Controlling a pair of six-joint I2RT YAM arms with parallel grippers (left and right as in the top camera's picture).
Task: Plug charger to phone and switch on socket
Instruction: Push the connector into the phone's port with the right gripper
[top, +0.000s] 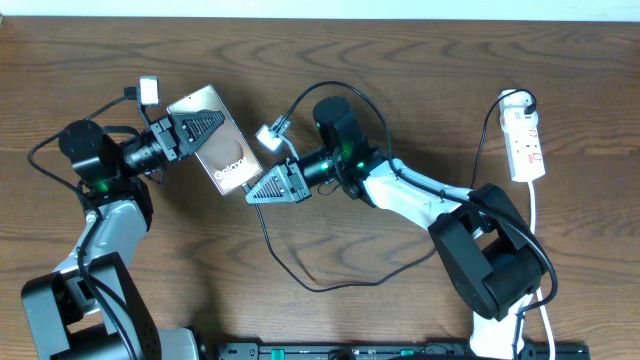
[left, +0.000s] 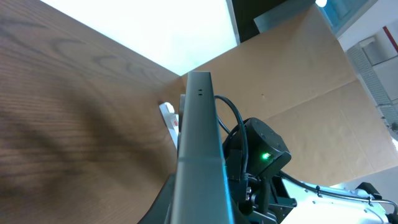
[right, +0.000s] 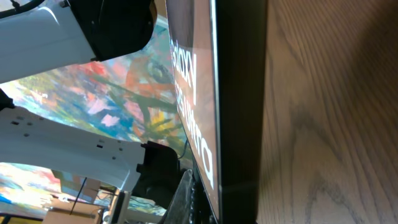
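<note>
Left gripper (top: 205, 128): closed on the phone (top: 225, 150). Its black fingers clamp the phone's upper left long edge. The left wrist view confirms this, with the phone (left: 199, 143) running edge-on up the middle of the frame from between the fingers.

Right gripper (top: 262, 190): closed, with its tip just beside the phone's lower short end. The charger (top: 320, 290) runs out from under this tip, so the grip is on the charger's free end. The plug tip itself is hidden. Whether it has entered the phone cannot be told.

Phone: is held face up and skewed above the table (top: 400, 60), left of centre, between the two grippers. A brownish oval and white lettering show on its face. In the right wrist view the phone (right: 193, 93) fills the frame at close range, its lettered face to the left and its dark edge beside wood grain. It is raised clear of the table.

Charger: from the right gripper the thin black cable drops toward the near edge, loops wide across the wood, then passes under the right arm to the white strip.

Socket (top: 526, 145): a white strip with small red marks at the far right of the table, well apart from both grippers. Its white cord (top: 537, 220) trails toward the near edge.
</note>
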